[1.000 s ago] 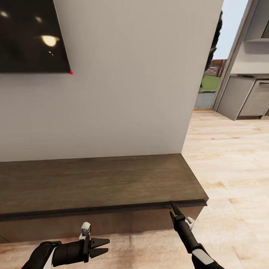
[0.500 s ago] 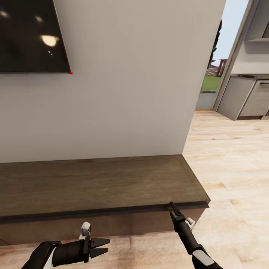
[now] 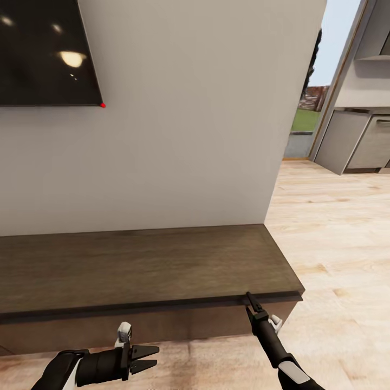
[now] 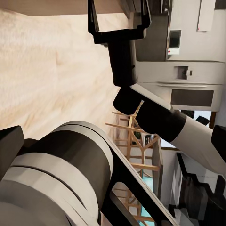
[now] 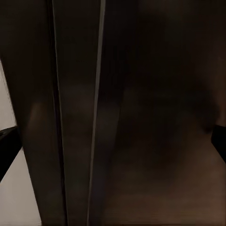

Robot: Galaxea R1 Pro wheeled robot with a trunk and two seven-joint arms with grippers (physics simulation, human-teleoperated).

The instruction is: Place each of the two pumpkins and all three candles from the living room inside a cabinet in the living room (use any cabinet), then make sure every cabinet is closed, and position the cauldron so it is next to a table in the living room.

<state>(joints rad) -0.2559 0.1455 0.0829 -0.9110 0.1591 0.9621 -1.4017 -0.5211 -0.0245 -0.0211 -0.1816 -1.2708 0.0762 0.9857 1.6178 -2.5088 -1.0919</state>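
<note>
In the lower right of the head view the right claw [image 3: 250, 299] has its tip up against the front lip of the cabinet [image 3: 146, 268], just under the top board near its right end; the unit's long axis runs left to right across the frame. Whether this claw is spread I cannot tell. The left claw [image 3: 147, 358], lower left, is parted and empty, apart from the cabinet front. Both drawers look shut; their contents are hidden

The cabinet [image 3: 146, 271] is a long, low, dark brown wooden unit (top bare) standing flush against the wall, its front shut.
</note>
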